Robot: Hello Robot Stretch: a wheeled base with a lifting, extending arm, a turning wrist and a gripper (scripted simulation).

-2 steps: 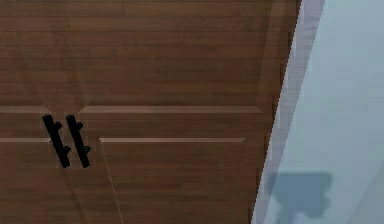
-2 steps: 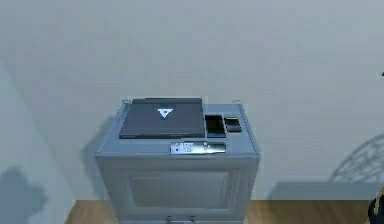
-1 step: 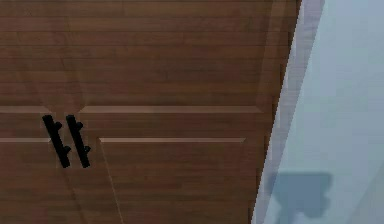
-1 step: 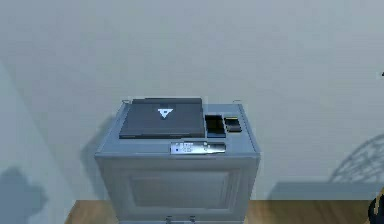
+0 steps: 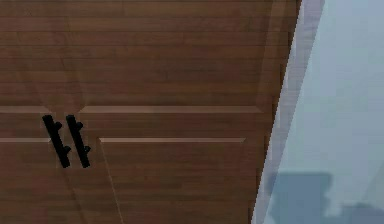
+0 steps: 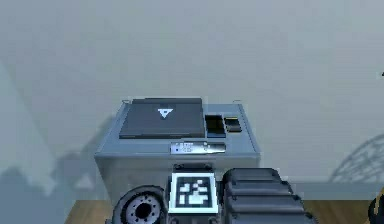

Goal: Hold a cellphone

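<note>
Jaws: dark round body at the arm side view's bottom edge, left of the marker; far end not made out, so I cannot tell whether they hold anything.
Marker (image 6: 194, 193): white square with black marks, between the jaws and the arm.
Arm (image 6: 262, 198): dark ribbed bar at the bottom edge, right of the marker.
Tabletop (image 6: 120, 150): grey boxy stand against a pale wall, beyond the arm.
Laptop (image 6: 165, 116): dark, lid down, lying flat on the tabletop.
Cellphone (image 6: 213, 124): small dark slab on the tabletop, just right of the laptop.
Second slab (image 6: 233, 124): smaller, dark, just right of the cellphone.
Pale strip (image 6: 195, 148): lies near the tabletop's front edge.
Cabinet doors (image 5: 150, 60): brown wood panels, close up in the forward view.
Handles (image 5: 65, 142): two black bars, side by side, low on the left.
Wall (image 5: 345, 90): pale, right of the doors.
</note>
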